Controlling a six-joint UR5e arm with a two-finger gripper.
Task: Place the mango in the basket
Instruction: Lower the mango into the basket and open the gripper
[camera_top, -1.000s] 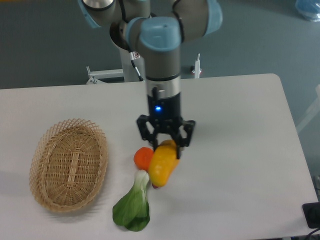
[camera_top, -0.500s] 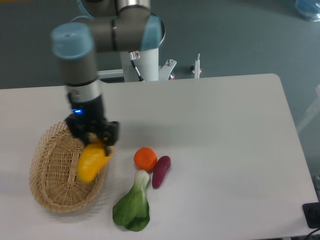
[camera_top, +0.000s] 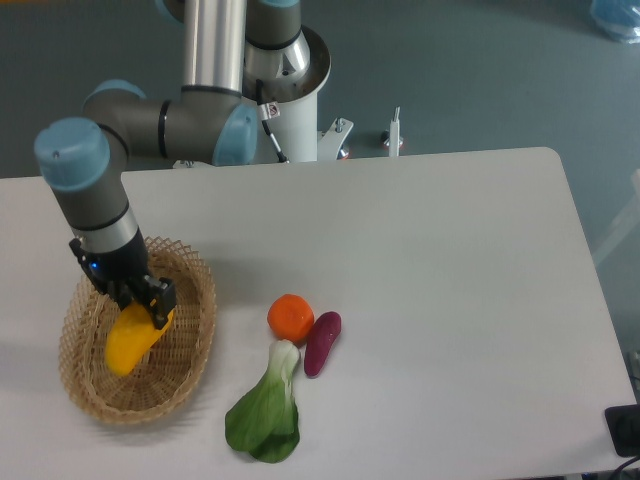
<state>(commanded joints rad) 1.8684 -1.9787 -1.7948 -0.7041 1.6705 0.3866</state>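
The yellow mango (camera_top: 131, 338) hangs from my gripper (camera_top: 138, 303), which is shut on its upper end. It is held over the inside of the light tan wicker basket (camera_top: 190, 345) at the table's left, low over the woven bottom; I cannot tell whether it touches. My arm reaches down from the upper left and hides part of the basket's far rim.
A round orange (camera_top: 291, 317) lies right of the basket, with a small purple vegetable (camera_top: 322, 342) beside it and a green leafy bok choy (camera_top: 267, 410) in front. The white table (camera_top: 450, 300) ends near the bottom and right of the view.
My gripper has carried the mango left from above the orange to over the basket's rim, then further left and down into the basket's middle.
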